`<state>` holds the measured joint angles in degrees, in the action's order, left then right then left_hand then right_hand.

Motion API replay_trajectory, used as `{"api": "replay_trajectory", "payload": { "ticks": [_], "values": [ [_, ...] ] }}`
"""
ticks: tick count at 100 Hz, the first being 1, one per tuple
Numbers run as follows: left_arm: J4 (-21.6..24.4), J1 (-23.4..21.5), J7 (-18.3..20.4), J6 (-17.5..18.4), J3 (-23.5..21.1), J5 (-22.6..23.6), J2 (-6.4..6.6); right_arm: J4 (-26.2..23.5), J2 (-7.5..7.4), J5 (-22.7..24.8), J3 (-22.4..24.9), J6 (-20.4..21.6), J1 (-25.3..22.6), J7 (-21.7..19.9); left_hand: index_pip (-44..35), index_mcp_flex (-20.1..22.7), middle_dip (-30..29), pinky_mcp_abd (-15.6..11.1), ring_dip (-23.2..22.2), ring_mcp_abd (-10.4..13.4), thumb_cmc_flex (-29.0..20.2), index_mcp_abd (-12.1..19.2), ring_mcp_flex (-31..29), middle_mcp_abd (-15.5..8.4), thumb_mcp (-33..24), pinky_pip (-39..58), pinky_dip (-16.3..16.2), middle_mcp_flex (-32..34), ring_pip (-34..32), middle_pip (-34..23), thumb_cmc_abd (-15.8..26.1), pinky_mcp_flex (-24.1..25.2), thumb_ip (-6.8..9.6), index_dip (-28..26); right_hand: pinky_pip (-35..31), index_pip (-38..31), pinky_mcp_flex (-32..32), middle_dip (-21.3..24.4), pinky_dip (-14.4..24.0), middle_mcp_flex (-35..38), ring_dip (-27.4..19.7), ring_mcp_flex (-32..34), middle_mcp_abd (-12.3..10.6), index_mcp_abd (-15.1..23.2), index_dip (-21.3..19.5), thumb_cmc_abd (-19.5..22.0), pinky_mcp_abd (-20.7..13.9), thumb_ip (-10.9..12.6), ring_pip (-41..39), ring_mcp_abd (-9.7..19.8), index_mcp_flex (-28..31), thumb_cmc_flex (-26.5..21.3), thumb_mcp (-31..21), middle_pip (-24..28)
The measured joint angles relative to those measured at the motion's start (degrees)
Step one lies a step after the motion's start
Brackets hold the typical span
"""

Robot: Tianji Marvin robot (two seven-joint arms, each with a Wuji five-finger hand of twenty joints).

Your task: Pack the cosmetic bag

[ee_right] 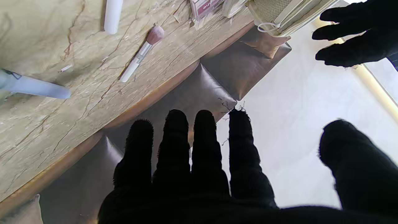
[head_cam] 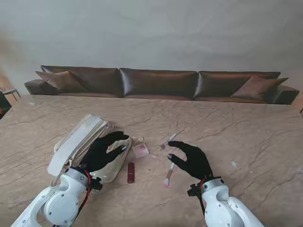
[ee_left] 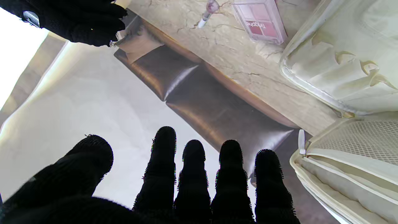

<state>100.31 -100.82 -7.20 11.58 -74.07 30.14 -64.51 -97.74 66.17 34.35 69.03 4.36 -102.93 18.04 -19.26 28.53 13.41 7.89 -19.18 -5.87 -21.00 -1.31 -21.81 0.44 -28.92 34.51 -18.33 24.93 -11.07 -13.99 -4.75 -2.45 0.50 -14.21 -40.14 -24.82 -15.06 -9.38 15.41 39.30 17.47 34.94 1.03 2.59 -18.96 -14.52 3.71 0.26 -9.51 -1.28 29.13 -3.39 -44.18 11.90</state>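
Note:
The cream cosmetics bag [head_cam: 75,139] lies open at the left, its lid folded back; it also shows in the left wrist view, cosmetics bag [ee_left: 342,62]. My left hand [head_cam: 105,150] hovers over the bag's far right corner, open and holding nothing. A pink palette [head_cam: 140,150] lies just right of the bag, and a dark red lipstick [head_cam: 130,172] lies nearer to me. A small brush [head_cam: 168,141] lies farther out, and a white-handled brush [head_cam: 168,175] rests beside my right hand [head_cam: 190,160], which is open and holds nothing. The right wrist view shows the small brush [ee_right: 140,56] on the table.
A brown leather sofa [head_cam: 158,82] runs along the table's far edge. A tiny pale scrap [head_cam: 234,164] lies to the right of my right hand. The marbled table top [head_cam: 246,132] stretches out to the right.

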Motion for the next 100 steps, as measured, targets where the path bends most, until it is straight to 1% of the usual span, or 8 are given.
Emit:
{"api": "replay_trajectory", "payload": {
  "ticks": [15,36,44,60,69,84,92,100],
  "values": [
    [-0.24,0.38,0.51,-0.11,-0.23,0.0,0.0,0.61,0.0,-0.21,-0.35,0.06,0.77,-0.1,0.0,0.0,0.0,0.0,0.0,0.0,0.0,0.0,0.0,0.0,0.0,0.0,0.0,0.0,0.0,0.0,0.0,0.0,0.0,0.0,0.0,0.0,0.0,0.0,0.02,0.0,0.0,0.0,0.0,0.0,0.0,0.0,0.0,0.0,0.0,0.0,0.0,0.0,0.0,0.0],
    [-0.36,0.4,0.46,0.2,-0.44,0.6,0.05,1.16,0.18,-0.09,-1.14,0.34,0.84,2.0,0.0,0.0,0.0,0.0,0.0,0.0,0.0,-0.01,0.0,0.0,0.0,0.01,0.0,0.0,0.0,0.0,0.0,-0.32,0.0,0.0,0.0,0.0,0.0,-0.01,0.02,0.0,0.01,0.0,0.0,0.0,0.0,0.0,0.0,0.0,0.0,0.0,0.0,0.0,0.0,0.0],
    [0.06,0.05,0.39,0.32,-0.69,1.21,0.06,1.03,0.25,0.12,-1.07,0.82,0.73,2.02,0.0,0.03,0.0,-0.11,0.0,0.0,-0.01,-1.58,0.0,0.0,0.0,0.02,0.0,0.02,0.01,0.0,0.0,-0.33,0.0,0.0,0.0,0.0,0.0,-0.01,0.02,0.0,0.01,0.0,0.0,0.0,0.0,0.0,0.01,0.0,0.0,0.0,0.0,0.0,0.0,0.0],
    [1.41,-0.46,-0.84,0.03,-1.34,3.95,0.06,0.49,0.2,0.99,-0.17,2.07,0.7,0.61,0.0,1.24,0.0,-0.7,0.0,0.0,-0.01,-1.63,0.0,0.01,-0.18,0.03,0.0,0.05,0.01,0.0,-0.03,-0.33,0.0,0.0,0.0,0.0,0.0,-0.01,0.03,0.0,0.01,0.0,0.0,0.0,0.0,0.0,0.01,0.0,0.0,0.0,0.0,0.0,0.0,0.0],
    [2.2,-0.41,-1.41,-1.06,-2.07,6.87,0.04,0.55,0.08,1.0,0.03,3.11,1.12,0.25,0.0,1.24,0.0,-0.99,0.0,0.09,-0.01,-1.63,0.01,0.01,-2.12,0.03,0.0,0.05,0.01,0.0,-0.09,-0.23,0.0,0.0,0.0,0.0,0.0,-0.01,0.03,0.0,0.01,0.0,0.0,0.0,0.0,0.0,0.03,0.0,0.0,0.0,0.0,0.0,0.0,0.0],
    [3.75,-0.04,-0.66,-3.12,-4.84,12.0,0.08,1.45,-0.03,0.23,0.42,4.96,2.63,-1.36,0.0,1.01,0.0,-1.48,-0.02,0.73,0.06,-1.9,0.92,0.01,-4.79,-0.52,0.14,-0.06,0.08,0.0,-4.84,0.71,-0.05,0.07,0.0,0.0,0.0,-0.01,0.04,0.0,0.01,0.0,0.0,0.0,0.0,0.0,0.03,0.0,0.0,0.0,0.0,0.0,0.0,0.0],
    [4.31,0.63,0.07,-3.88,-6.35,14.54,0.34,2.24,-0.19,0.2,0.56,5.83,3.67,-2.16,0.61,-1.26,-0.04,-1.66,0.03,1.28,0.06,-2.24,1.95,0.01,-4.82,-1.26,0.45,-1.47,0.69,0.12,-6.81,1.39,-0.05,0.69,0.0,0.0,0.0,-0.01,0.04,0.0,0.01,0.0,0.0,0.0,0.0,0.0,0.04,0.0,0.0,0.0,0.0,0.0,0.0,0.0],
    [4.93,1.7,2.02,-6.59,-7.4,16.46,0.77,3.09,-0.32,0.1,0.57,6.55,4.7,-2.56,2.65,-4.47,-0.18,-2.65,0.67,1.95,0.06,-3.34,5.38,-0.04,-5.27,-2.98,1.27,-5.22,1.98,0.13,-9.65,2.88,-0.05,1.52,0.0,0.0,0.0,-0.01,0.04,0.0,0.01,0.0,0.0,0.0,0.0,0.0,0.04,0.0,0.0,0.0,0.0,0.0,0.0,0.0]
  ]
}}
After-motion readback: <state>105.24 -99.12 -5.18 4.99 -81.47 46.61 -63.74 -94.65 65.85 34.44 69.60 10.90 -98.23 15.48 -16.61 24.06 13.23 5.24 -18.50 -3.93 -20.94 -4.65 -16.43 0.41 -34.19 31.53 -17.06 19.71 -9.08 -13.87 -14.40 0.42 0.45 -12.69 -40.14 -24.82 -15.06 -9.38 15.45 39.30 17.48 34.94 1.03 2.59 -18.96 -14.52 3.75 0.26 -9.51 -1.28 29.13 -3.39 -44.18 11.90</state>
